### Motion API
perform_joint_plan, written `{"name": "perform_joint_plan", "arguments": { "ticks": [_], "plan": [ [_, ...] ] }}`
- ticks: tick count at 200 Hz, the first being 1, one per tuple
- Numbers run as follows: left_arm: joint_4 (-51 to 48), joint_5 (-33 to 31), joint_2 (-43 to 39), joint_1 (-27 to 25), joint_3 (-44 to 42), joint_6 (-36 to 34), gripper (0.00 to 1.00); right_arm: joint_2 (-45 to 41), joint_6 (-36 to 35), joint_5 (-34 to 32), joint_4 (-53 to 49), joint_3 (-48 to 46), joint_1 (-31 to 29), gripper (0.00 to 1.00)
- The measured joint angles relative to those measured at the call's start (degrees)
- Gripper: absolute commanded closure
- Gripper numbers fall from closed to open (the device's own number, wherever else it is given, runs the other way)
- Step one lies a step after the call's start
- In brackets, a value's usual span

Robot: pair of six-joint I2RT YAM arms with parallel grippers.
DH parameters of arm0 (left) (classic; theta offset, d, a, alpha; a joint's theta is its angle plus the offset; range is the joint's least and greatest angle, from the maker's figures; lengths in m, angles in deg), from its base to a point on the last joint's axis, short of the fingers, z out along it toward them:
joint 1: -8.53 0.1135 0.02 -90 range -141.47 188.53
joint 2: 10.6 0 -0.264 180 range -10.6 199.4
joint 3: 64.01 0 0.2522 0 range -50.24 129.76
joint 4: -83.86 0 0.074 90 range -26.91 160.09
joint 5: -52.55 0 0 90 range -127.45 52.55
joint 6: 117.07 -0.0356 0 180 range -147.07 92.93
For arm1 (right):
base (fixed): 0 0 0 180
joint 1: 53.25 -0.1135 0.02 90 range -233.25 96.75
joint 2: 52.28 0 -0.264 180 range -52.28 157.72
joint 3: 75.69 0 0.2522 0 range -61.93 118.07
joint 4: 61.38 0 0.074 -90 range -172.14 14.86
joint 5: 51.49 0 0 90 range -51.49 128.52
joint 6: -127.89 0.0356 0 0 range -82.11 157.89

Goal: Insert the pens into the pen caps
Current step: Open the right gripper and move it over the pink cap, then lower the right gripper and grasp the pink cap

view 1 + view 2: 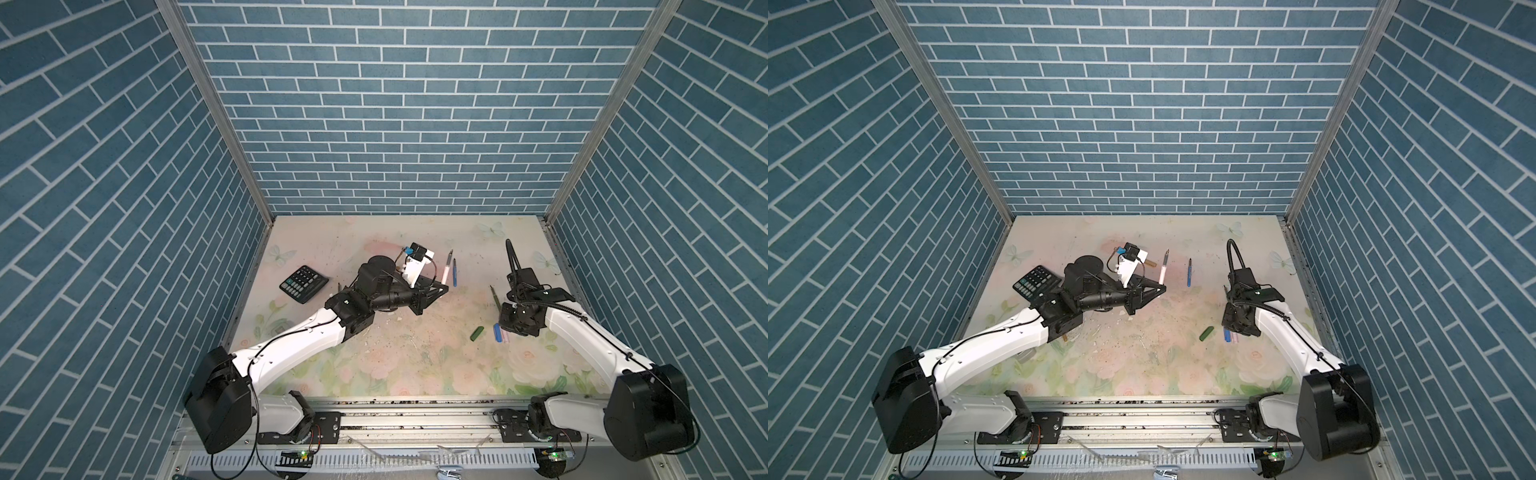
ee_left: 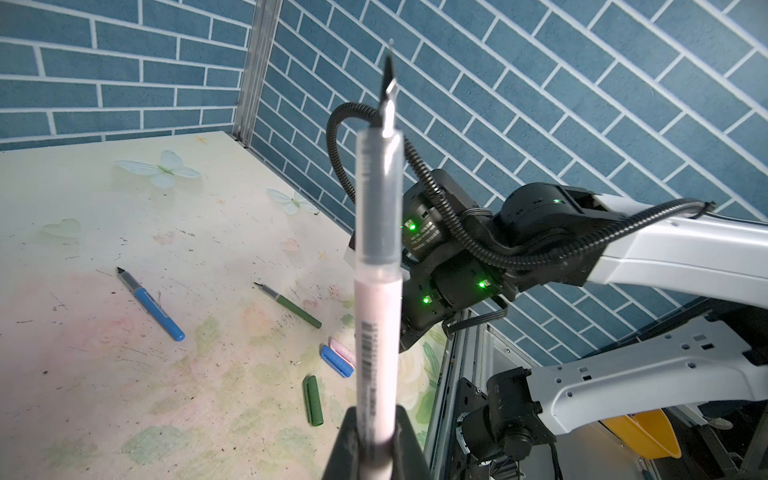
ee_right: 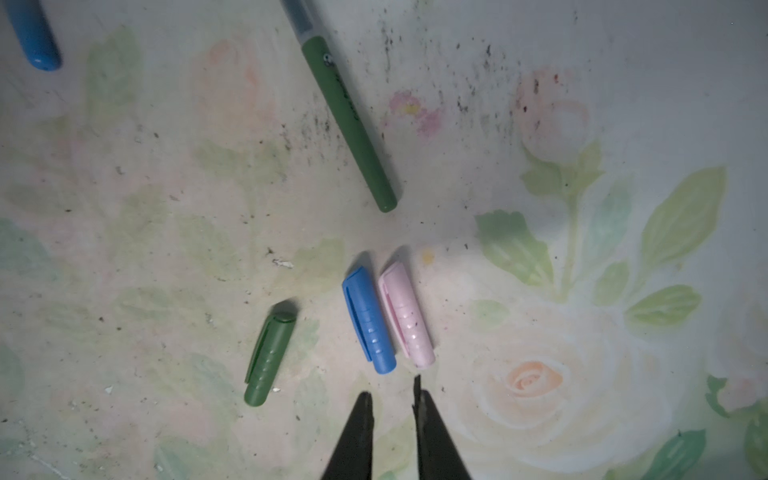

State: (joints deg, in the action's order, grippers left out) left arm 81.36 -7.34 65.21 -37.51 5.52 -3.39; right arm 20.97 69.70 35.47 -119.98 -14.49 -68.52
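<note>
Blue brick walls (image 1: 395,104) stand round a table (image 1: 374,365) painted with pale flowers.

Your left gripper (image 2: 376,415) pinches the pink-white pen (image 2: 378,291) low on its pink part. The jaws press tight on it, and the dark tip points up into the air. The pen looks light and stiff. Its skin is smooth, though, so it may slide or swing if you push hard on the tip. A hold nearer the tip would keep it steadier.

Your right gripper (image 3: 392,399) hangs above the table with its jaws a little apart and nothing between them. Just in front of it lies the pink cap (image 3: 407,316), touching the blue cap (image 3: 369,320) side by side. I think the pink cap is the one this pen needs. It is small, light and round, so it can roll or pop away. Take it across the middle and leave the open end free. I cannot tell which end that is. The jaws look only a little wider than it now, so spread them first. One finger has to slip in beside the blue cap, so go gently.

Further out lie the green cap (image 3: 270,357), the green pen (image 3: 349,120) and the blue pen (image 2: 151,305). The calculator (image 1: 303,284) sits well apart, over on the left. Leave it alone.
</note>
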Motion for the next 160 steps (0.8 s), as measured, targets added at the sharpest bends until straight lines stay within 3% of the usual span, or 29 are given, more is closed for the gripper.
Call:
{"name": "perform_joint_plan", "arguments": {
  "ticks": [160],
  "plan": [
    [-0.26, 0.83, 0.00, -1.66, 0.00, -0.02, 1.00, 11.04, -0.87, 1.42, 6.80, -3.06, 2.27, 0.73]
  ]
}}
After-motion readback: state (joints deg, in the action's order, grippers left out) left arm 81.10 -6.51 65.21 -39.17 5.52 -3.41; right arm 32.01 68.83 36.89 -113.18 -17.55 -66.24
